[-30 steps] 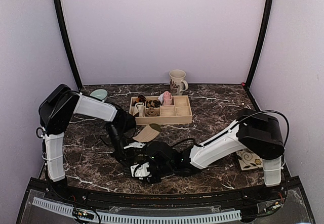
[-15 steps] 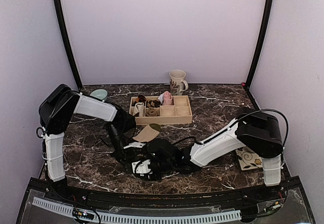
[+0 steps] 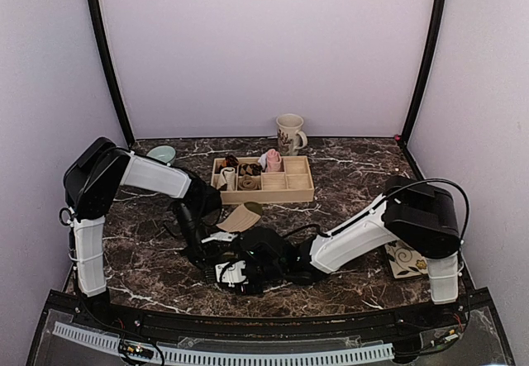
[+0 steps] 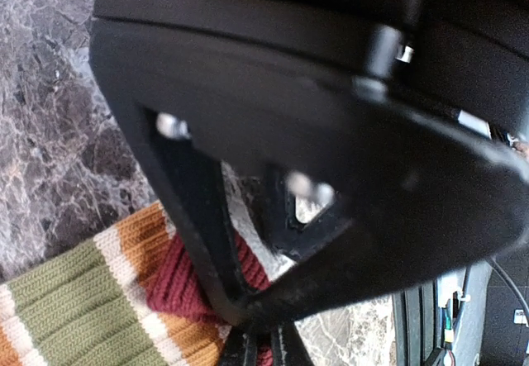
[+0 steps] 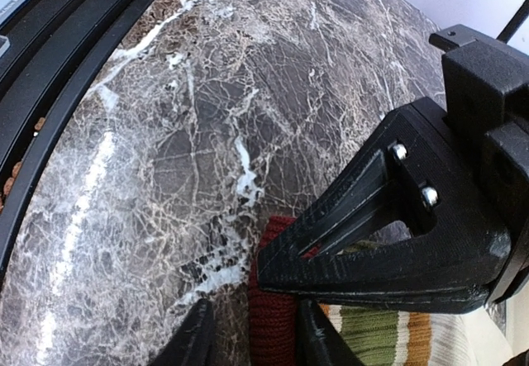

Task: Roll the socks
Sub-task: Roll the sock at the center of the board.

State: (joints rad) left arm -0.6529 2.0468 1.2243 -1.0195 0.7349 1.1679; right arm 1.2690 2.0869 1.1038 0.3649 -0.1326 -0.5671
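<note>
Left gripper [image 4: 263, 349], jaws pinched shut on the dark-red cuff [image 4: 178, 287] of the tan sock [image 3: 242, 216]. Right gripper [image 5: 256, 341], jaws partly apart and straddling that cuff from the opposite side; a strip of bare table [image 5: 165, 135] shows between one finger and the cloth, so no grip is made there. The cuff lies on the marble on the near side of the wooden tray [image 3: 264, 194], and the tan part of the sock extends from it toward the tray, ending short of the tray's front wall. Next to the cuff run white, orange and green ribbed bands. The sock is judged light, soft and limp: it will sag and unroll wherever it is not pinned, though the ribbed knit should give the fingers good friction. The thick cuff is the best hold, taken across its full width so that the layers turn together; a pinch on a single layer would likely let the roll slip loose.
</note>
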